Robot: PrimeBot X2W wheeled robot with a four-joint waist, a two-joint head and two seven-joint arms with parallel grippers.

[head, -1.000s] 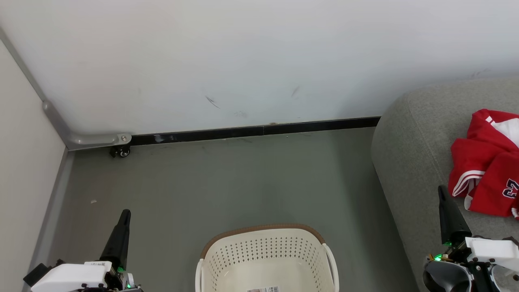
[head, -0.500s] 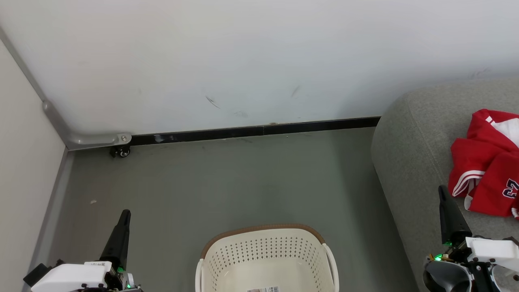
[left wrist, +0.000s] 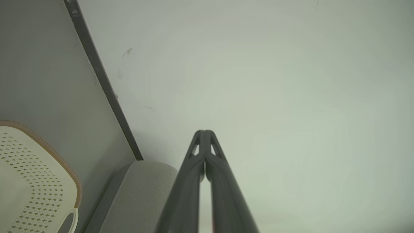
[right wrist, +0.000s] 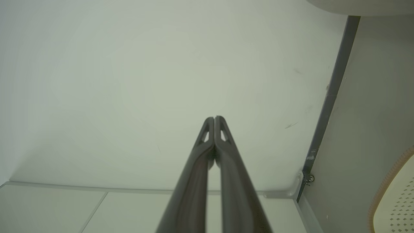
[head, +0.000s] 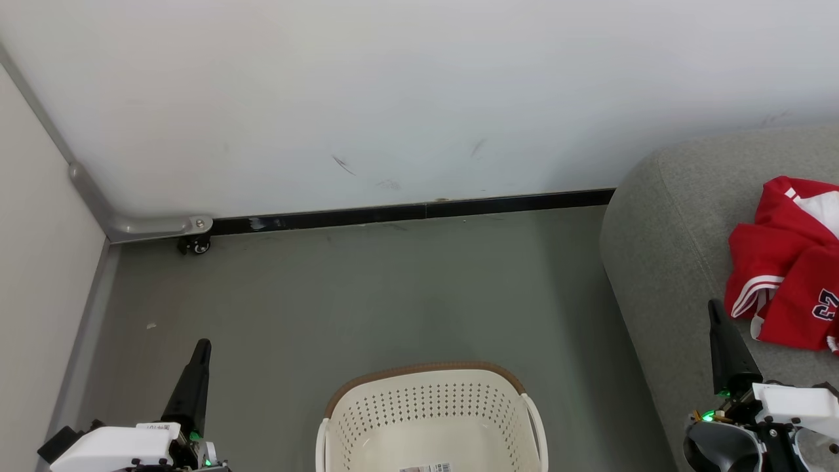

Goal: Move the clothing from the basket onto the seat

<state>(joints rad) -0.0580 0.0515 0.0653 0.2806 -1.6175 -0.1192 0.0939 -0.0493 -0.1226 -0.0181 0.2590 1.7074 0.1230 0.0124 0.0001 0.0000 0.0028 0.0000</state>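
Right gripper (head: 713, 308): fingers pressed together, gripping nothing, poised over the front edge of the seat (head: 662, 262). Clothing (head: 783, 275): red heap on the seat cushion, near the right fingertips and on their right, apart from them. Left gripper (head: 203, 346): fingers together, over the floor (head: 393, 295), well apart from the clothing. Basket (head: 426, 400): on the floor between the grippers.

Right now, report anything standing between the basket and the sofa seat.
Nothing visible does. Bare grey floor separates the basket from the sofa seat, and the red clothing already lies there. The basket's visible part holds no clothing.
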